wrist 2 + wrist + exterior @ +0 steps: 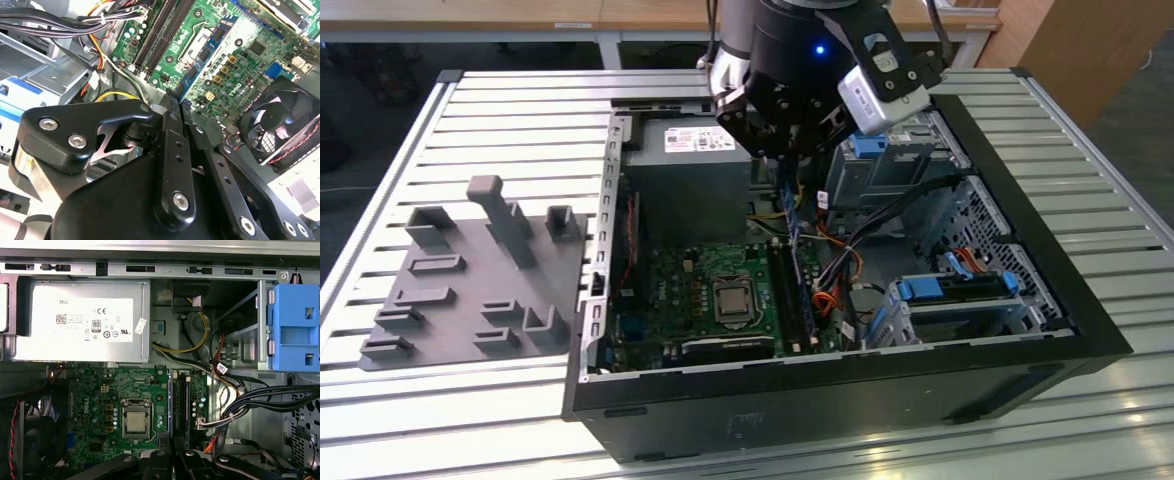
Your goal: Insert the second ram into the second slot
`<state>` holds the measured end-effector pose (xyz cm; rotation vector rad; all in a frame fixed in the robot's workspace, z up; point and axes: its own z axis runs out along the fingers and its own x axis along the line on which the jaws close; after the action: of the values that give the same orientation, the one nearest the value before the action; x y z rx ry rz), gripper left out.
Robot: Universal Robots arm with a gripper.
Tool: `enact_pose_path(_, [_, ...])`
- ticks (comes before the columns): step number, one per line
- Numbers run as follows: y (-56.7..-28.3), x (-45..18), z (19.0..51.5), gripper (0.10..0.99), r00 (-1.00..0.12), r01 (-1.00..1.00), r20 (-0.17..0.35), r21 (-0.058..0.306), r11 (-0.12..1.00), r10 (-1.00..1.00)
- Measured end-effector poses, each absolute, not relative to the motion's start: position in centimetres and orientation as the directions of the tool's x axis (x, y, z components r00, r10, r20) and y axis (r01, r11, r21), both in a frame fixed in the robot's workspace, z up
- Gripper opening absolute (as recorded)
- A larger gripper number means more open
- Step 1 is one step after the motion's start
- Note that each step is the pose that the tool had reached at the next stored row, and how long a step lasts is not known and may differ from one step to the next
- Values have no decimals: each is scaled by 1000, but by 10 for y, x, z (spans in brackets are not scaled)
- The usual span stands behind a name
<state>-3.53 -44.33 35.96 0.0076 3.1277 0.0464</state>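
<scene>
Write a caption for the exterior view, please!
Robot gripper hangs over the open computer case, above the RAM slots on the motherboard.

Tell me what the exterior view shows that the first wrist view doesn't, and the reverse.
Exterior view adds: the grey holder tray beside the computer case, the slatted table under both, and the arm above the case. First wrist view adds: the case fan with its red wire. Shared: the power supply, the processor socket, the memory slots, the blue drive clip and the gripper.

- The arm (pixel 787 40) is held steeply downward from above.
- The gripper (pixel 785 155) is pointed down, its fingers (pixel 170 130) closed on the ram (pixel 786 200).
</scene>
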Motion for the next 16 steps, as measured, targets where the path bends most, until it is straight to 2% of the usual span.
enact_pose_path(16, [-443, -35, 354, 137, -1000, 5, -13, 30, 1000, 5])
